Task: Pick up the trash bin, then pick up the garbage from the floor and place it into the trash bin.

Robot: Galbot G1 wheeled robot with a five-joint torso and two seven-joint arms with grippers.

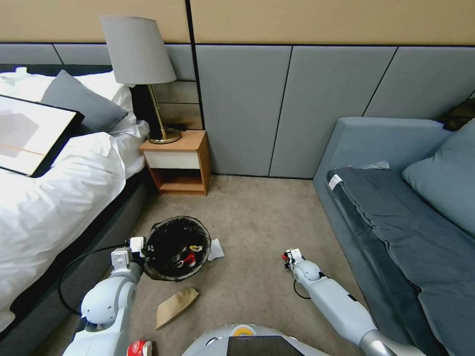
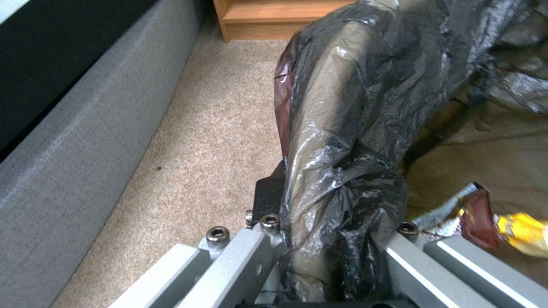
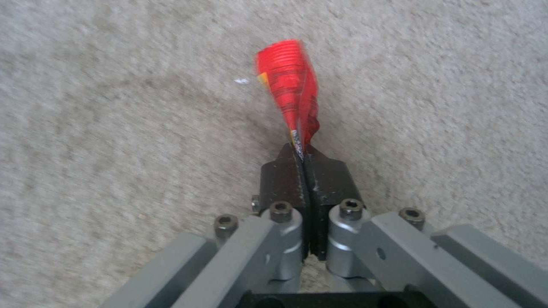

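Two tools, both holding something over the carpet.
Trash bin (image 1: 176, 248) hangs at seven o'clock, left tool (image 1: 140, 245) clamped on its black-lined rim (image 2: 342, 141); at five o'clock, right tool (image 3: 306, 150) pinches a red wrapper (image 3: 291, 81); brown paper bag (image 1: 175, 305) lies beneath the bin.

- The brown wall of the trash bin (image 2: 342, 141) is covered by its black liner in the left wrist view.
- One finger of the left gripper (image 2: 334, 239) is hidden behind that liner.
- The print on the red wrapper (image 3: 291, 85) is blurred.
- The brown paper bag (image 1: 175, 306) is in the open beside the left arm.
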